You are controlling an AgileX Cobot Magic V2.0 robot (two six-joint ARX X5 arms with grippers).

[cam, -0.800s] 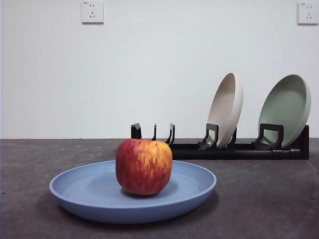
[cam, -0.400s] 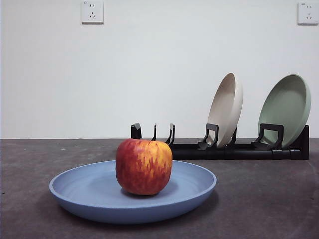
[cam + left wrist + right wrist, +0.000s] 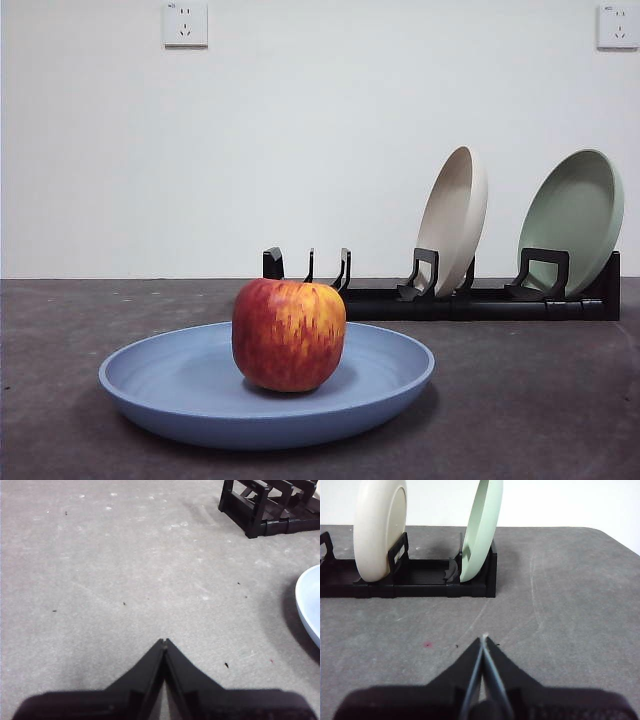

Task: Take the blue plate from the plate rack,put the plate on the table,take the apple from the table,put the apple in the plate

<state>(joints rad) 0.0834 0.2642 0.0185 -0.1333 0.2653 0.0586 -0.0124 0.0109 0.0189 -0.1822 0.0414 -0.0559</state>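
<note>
The apple (image 3: 289, 335) sits in the blue plate (image 3: 180, 385) on the table (image 3: 530, 400); behind, the plate rack (image 3: 480, 300) keeps two other plates. The task looks done: left gripper (image 3: 164, 642) and right gripper (image 3: 484, 639) hover clenched, empty.

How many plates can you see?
3: the blue plate flat on the table under the apple, the beige plate and the green plate standing in the rack.

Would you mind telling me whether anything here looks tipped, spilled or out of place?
Nothing stands out. The apple sits upright in the blue plate, which lies flat on the table. The beige plate and green plate stand in the plate rack.
</note>
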